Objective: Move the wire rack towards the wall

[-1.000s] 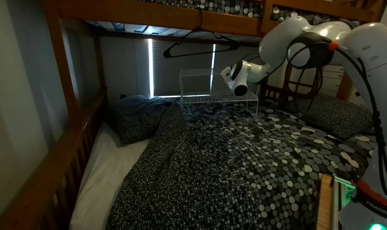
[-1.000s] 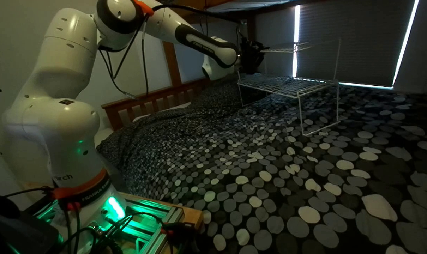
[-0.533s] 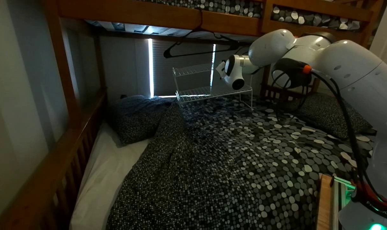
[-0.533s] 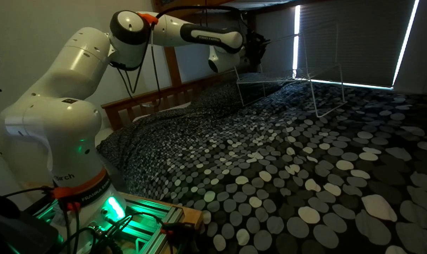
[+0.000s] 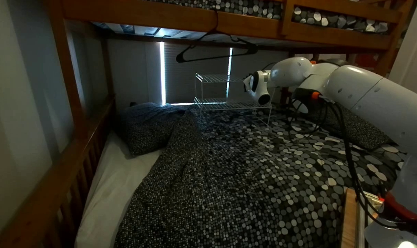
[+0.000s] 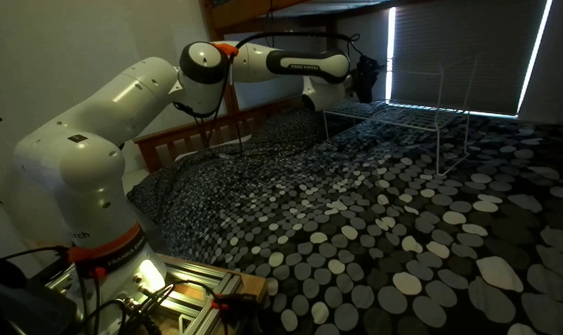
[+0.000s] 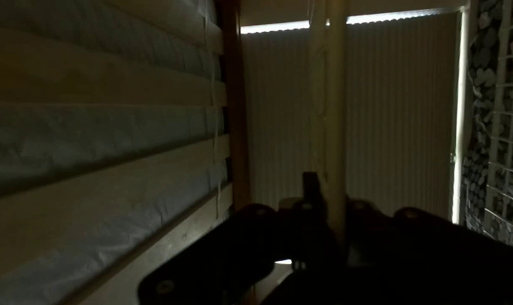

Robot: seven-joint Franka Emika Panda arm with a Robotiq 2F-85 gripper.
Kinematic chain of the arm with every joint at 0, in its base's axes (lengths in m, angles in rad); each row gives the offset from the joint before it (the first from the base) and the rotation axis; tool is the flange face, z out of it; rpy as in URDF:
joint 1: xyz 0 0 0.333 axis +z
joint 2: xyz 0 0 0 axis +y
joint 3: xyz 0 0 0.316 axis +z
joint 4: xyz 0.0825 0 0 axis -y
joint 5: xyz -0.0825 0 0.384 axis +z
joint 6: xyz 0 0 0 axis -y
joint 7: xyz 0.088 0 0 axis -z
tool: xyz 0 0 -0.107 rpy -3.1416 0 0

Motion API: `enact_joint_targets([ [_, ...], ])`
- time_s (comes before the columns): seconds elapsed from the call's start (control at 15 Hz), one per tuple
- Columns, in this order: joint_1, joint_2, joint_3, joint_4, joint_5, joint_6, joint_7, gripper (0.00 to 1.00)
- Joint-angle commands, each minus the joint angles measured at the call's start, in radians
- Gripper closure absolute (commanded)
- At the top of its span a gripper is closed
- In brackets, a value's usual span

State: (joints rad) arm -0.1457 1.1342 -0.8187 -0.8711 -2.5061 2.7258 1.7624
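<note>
The wire rack (image 5: 229, 104) is a pale, thin-wired frame with two grid shelves. It stands roughly level over the far part of the bed, near the window blind. It also shows in an exterior view (image 6: 405, 114); I cannot tell whether all its feet touch the duvet. My gripper (image 6: 380, 69) is at the rack's upper shelf, at the end nearer the arm. In the wrist view the gripper (image 7: 329, 203) is shut on a wire bar of the rack (image 7: 336, 106), with dark fingers (image 7: 311, 186) on both sides. The lower grid shows at the right edge. The wrist partly hides the gripper in an exterior view.
The window blind (image 6: 467, 56) and wall are behind the rack. The upper bunk's rail (image 5: 174, 15) and slats (image 7: 112, 178) are close above. A black hanger (image 5: 217, 57) hangs from the rail. Pillows (image 5: 150, 127) lie on the bed.
The arm has stretched out and carried the rack towards the window wall. The rack was tilted half a second ago and is now about level. The base light went from green to whitish.
</note>
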Motion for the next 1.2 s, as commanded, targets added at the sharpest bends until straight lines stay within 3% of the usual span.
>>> enact_joint_targets([
  [0.0,-0.124,0.052,0.030,0.182,0.010,-0.014,0.032,0.98],
  [0.07,-0.140,0.058,0.041,0.198,0.013,-0.008,0.026,0.98],
  [0.13,-0.152,0.063,0.051,0.210,0.015,-0.003,0.022,0.68],
  [0.2,-0.161,0.065,0.060,0.223,0.015,0.005,0.020,0.67],
  [0.33,-0.168,0.065,0.074,0.245,0.011,0.014,0.019,0.54],
  [0.8,-0.138,-0.004,0.059,0.211,0.035,0.240,-0.118,0.01],
  [1.13,-0.129,-0.024,0.047,0.184,0.071,0.337,-0.205,0.00],
])
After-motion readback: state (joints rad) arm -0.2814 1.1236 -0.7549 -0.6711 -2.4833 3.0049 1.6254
